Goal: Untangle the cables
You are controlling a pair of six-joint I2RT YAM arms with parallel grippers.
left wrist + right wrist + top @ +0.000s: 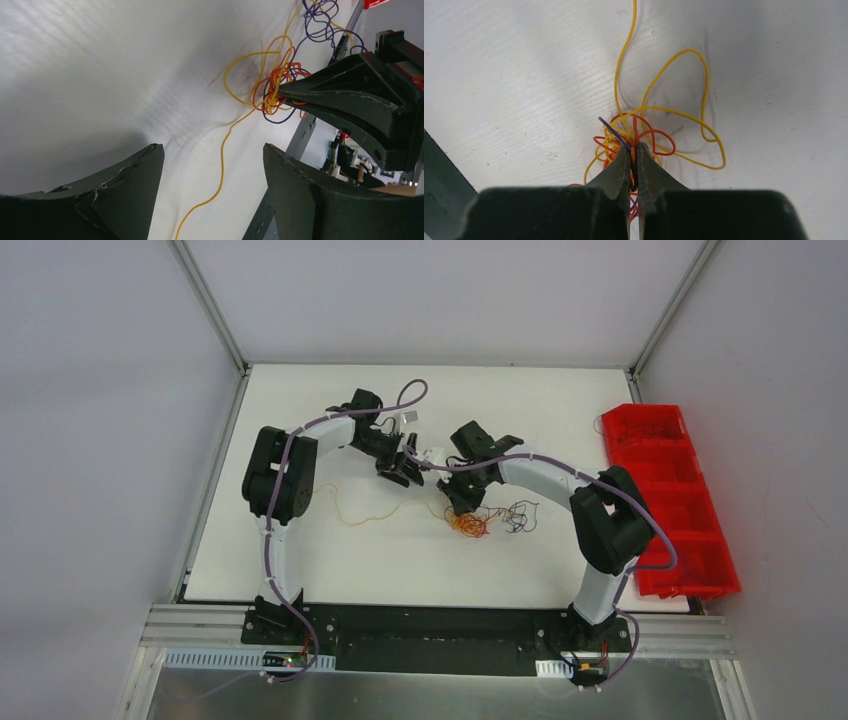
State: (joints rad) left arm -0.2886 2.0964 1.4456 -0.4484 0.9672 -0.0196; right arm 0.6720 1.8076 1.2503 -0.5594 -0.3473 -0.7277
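Yellow, orange, red and dark purple cables (pixel 634 131); plain white table (pixel 330 550); bright red bin (pixel 690 502).

The cables (pixel 470 523) are thin wires in orange, red, yellow and dark purple, knotted into a small ball lying on the white table (pixel 400 570). The right gripper (pixel 633 150) pinches the knot's orange and purple strands. One long yellow strand (pixel 220 165) trails away to the left in loose curves. Slack purple loops (pixel 320 22) sprawl to the right.

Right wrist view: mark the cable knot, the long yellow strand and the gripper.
cable knot (pixel 634 134): right wrist view, central orange loops.
long yellow strand (pixel 617 75): right wrist view, its upper run.
right gripper (pixel 634 148): right wrist view, between the shut tips.
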